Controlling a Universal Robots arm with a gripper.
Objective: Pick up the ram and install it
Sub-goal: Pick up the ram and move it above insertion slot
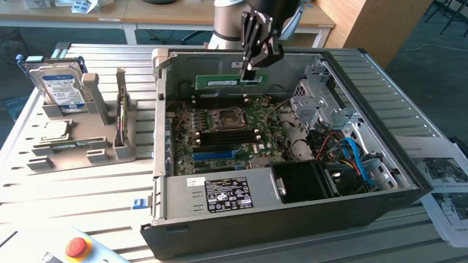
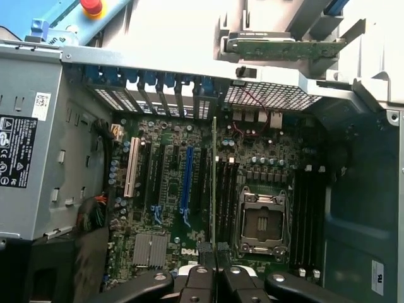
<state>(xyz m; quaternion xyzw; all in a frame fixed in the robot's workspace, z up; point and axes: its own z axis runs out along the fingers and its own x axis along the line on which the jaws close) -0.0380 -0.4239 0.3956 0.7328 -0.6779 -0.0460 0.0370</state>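
My gripper [image 1: 250,70] hangs over the far side of the open computer case [image 1: 395,189] and is shut on the ram [image 1: 223,81], a long green board held level above the motherboard [image 1: 252,123]. In the wrist view the ram [image 2: 214,183] appears edge-on as a thin strip running out from my gripper [image 2: 214,268]. It lies over the black memory slots [image 2: 228,202] beside the CPU socket [image 2: 261,221]. In the exterior view the black memory slots [image 1: 219,101] lie just below the ram, on the far side of the CPU socket [image 1: 227,117].
A grey fixture [image 1: 73,150] at the exterior view's left holds a hard drive [image 1: 62,87], a chip [image 1: 55,130] and an upright green board [image 1: 121,107]. The power supply [image 1: 219,194] fills the case's near end, with cables [image 1: 351,159] beside it. A red stop button [image 1: 76,247] sits near the front.
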